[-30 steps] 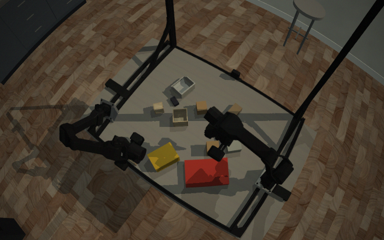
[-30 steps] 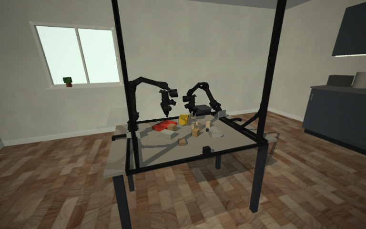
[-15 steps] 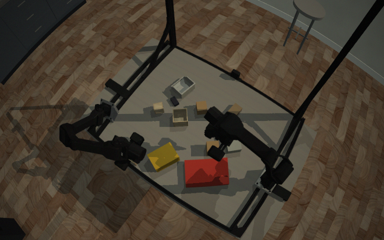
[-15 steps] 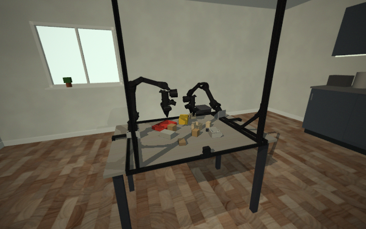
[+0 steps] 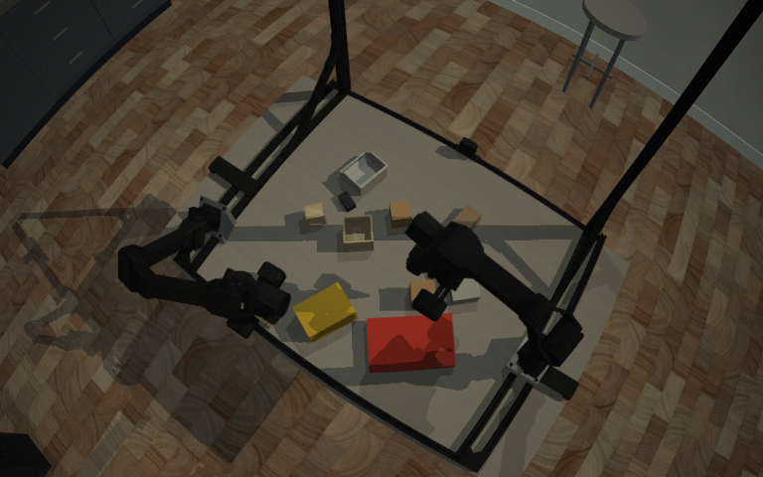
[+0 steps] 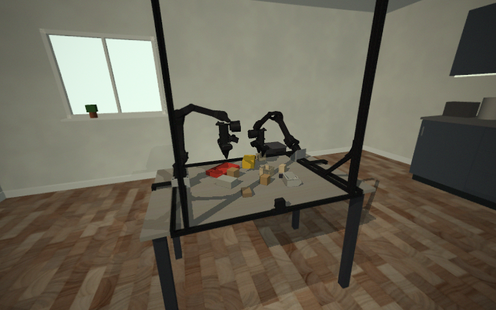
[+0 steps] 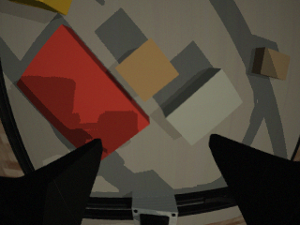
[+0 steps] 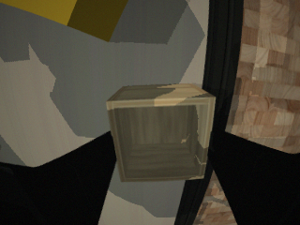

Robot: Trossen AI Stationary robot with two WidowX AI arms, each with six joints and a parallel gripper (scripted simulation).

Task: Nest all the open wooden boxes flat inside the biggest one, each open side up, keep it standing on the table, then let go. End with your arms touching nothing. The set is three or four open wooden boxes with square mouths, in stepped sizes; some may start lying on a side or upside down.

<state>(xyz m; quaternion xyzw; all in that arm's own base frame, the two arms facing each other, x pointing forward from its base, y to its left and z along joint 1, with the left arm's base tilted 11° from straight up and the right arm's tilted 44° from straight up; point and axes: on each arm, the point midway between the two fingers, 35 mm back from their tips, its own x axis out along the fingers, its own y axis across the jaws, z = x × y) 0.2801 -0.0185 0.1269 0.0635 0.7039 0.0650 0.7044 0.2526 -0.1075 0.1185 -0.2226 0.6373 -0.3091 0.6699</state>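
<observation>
Small wooden box point(image 5: 268, 323) point(image 6: 260, 157) point(image 8: 161, 100) sits between the fingers of the right gripper point(image 5: 257, 300) point(image 6: 262, 153) point(image 8: 160, 133), near the edge of the table point(image 5: 421, 185) point(image 6: 216, 208). In the right wrist view its square mouth faces the camera, and a dark finger meets it on each side; the gripper is closed around it, well short of fully narrow.

A larger open wooden box point(image 5: 358, 245) point(image 6: 266, 170) stands mouth up near the middle of the table, well apart from that gripper, with a pale shape inside that is too small to identify. A yellow block point(image 5: 325, 311) point(image 6: 248, 161) point(image 8: 66, 14) lies near the gripped box.

The left gripper point(image 5: 422, 281) point(image 6: 226, 156) point(image 7: 157, 142) is spread wide, with nothing between its fingers. Its wrist view shows a red block point(image 5: 410, 343) point(image 6: 222, 169) point(image 7: 80, 89), an orange block point(image 6: 232, 172) point(image 7: 147, 69) and a pale block point(image 5: 465, 291) point(image 6: 226, 181) point(image 7: 204, 108).
</observation>
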